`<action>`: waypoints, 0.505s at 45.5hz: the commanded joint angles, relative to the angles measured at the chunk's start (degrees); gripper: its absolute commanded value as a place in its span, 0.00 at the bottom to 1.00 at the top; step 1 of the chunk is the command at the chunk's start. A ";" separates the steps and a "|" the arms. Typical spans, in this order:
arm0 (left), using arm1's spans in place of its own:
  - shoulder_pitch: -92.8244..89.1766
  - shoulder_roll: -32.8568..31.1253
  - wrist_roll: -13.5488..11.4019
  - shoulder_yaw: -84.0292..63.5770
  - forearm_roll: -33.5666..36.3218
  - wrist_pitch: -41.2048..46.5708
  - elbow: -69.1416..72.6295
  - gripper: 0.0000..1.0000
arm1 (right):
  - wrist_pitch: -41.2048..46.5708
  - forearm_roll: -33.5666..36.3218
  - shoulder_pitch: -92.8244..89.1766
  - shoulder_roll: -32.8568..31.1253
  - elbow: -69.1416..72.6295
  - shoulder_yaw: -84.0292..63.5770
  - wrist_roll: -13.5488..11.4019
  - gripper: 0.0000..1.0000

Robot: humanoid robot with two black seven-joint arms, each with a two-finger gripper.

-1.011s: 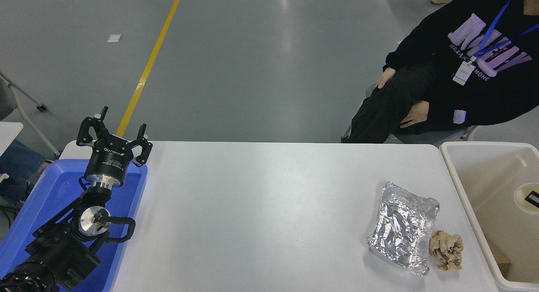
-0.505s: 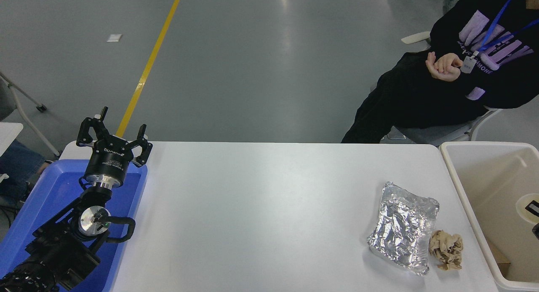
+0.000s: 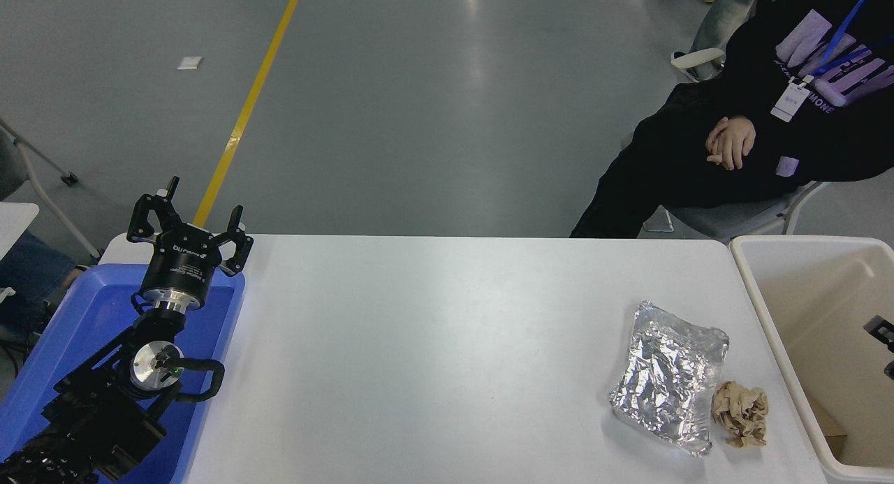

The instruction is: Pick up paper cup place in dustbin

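The dustbin [image 3: 767, 309] is a large cream-beige bin standing off the table's right end, cut by the picture's right edge. No paper cup shows anywhere in this view. Only small black pieces of my right gripper [image 3: 881, 328] poke in from the right edge, above the bin's inside. My left gripper [image 3: 188, 225] is parked open over the blue tray at the lower left, holding nothing.
A crumpled foil sheet [image 3: 669, 376] and a brown paper ball [image 3: 740, 413] lie on the white table [image 3: 433, 358] near the bin. The blue tray [image 3: 84, 330] fills the left end. A person [image 3: 730, 142] sits beyond the far right corner, hands clasped.
The white cup seen over the bin at the right edge no longer shows. The right gripper has opened, still at the right edge. The seated person shifted and clasped hands.
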 commanded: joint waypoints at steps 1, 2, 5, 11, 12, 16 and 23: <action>-0.01 0.00 0.09 -0.01 0.10 0.00 0.00 0.98 | 1.52 0.01 14.18 -8.78 19.66 -6.46 -0.02 1.00; -0.01 0.00 0.09 -0.01 0.10 0.00 0.00 0.98 | 1.79 0.02 16.11 -9.04 20.80 -8.66 -0.02 1.00; -0.01 0.00 0.09 -0.01 0.10 0.00 0.00 0.98 | 3.02 -0.07 21.38 -8.96 24.14 -16.03 -0.02 1.00; -0.01 0.00 0.09 -0.01 0.10 0.00 0.00 0.98 | 6.18 0.02 30.79 -7.38 31.09 -26.42 -0.02 1.00; -0.01 0.00 0.09 -0.01 0.10 0.00 0.00 0.98 | 6.79 0.02 32.02 -7.46 31.97 -26.95 -0.02 1.00; -0.01 0.00 0.09 0.08 0.10 0.00 0.00 0.98 | 11.35 -0.25 36.24 -7.20 33.64 -28.54 -0.28 1.00; -0.01 0.00 0.09 0.08 0.10 0.00 0.00 0.98 | 26.20 -0.69 45.99 -5.80 33.65 -34.86 -0.46 1.00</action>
